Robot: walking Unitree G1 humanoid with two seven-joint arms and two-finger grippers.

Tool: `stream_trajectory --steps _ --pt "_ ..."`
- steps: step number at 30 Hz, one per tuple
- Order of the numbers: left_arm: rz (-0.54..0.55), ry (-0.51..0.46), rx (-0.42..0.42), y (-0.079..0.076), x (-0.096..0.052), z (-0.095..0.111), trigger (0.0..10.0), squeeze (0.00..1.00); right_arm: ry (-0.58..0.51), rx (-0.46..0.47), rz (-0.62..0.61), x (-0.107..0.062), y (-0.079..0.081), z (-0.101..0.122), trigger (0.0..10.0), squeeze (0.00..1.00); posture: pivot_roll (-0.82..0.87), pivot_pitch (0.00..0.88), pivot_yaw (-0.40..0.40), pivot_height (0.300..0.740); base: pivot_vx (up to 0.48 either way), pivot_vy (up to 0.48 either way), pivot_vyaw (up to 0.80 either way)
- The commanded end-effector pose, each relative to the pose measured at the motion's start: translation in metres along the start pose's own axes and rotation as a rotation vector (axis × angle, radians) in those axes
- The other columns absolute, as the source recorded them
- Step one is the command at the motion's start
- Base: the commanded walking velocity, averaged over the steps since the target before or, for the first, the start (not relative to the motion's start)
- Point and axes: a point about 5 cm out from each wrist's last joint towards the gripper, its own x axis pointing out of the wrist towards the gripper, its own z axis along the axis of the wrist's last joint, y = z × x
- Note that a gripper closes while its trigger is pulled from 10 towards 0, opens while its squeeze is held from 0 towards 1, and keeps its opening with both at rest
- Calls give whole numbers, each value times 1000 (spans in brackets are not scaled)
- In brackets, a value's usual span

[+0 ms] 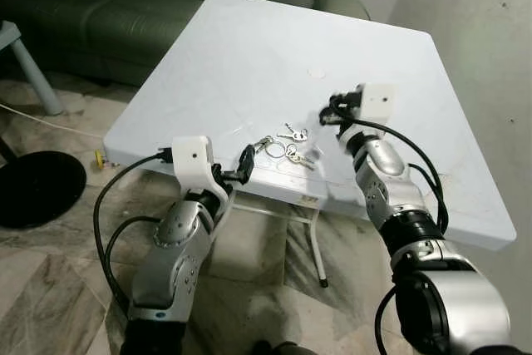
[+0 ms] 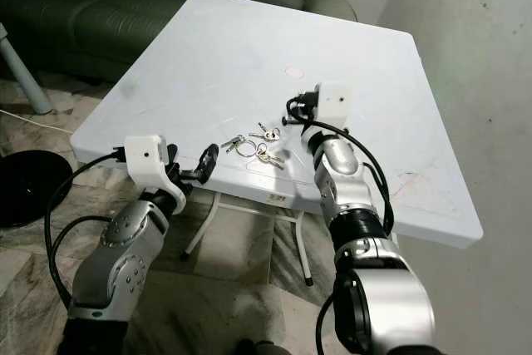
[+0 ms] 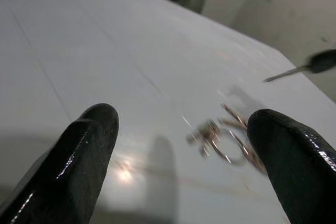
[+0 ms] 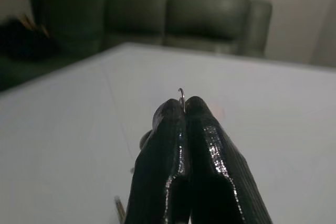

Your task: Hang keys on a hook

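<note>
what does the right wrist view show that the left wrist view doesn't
Right wrist view: the right gripper with jaws pressed together on a thin metal hook poking out at the tips, and a green sofa behind.

Left wrist view: the left gripper with jaws wide apart, and the keys lying on their ring between them.

Both: the white table.
</note>
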Motion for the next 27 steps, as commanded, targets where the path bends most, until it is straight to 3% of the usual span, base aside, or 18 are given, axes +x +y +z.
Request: stream_trajectory --steps 1,8,9,12,18,20,25,27 --pt "12 -29 7 4 4 8 10000 0 -58 21 21 -1 0 12 10000 0 18 62 -136 724 0 0 0" --pt "53 -77 31 26 10 21 10000 0 -187 18 67 -18 -4 29 10000 0 5 14 -122 724 0 0 0" --pt "55 -102 45 33 10 26 10000 0 -240 10 69 -31 -9 34 10000 0 2 0 -118 724 0 0 0" --pt "61 -109 61 37 9 26 10000 0 -224 14 55 -36 -13 34 10000 0 -1 0 -115 724 0 0 0" --pt "103 -81 14 49 2 14 10000 0 -183 -37 -16 -60 -24 17 10000 0 -19 0 -105 724 0 0 0" --pt "137 -60 -3 56 -1 7 10000 0 -143 -37 -54 -75 -28 7 10000 0 -24 0 -99 724 0 0 0" --pt "164 -63 -19 61 -4 7 10000 0 -117 -44 -77 -83 -29 3 10000 0 -26 0 -96 724 0 0 0" --pt "173 -63 -63 63 -7 8 10000 0 -110 -25 -72 -88 -26 3 10000 0 -28 0 -90 724 0 0 0"
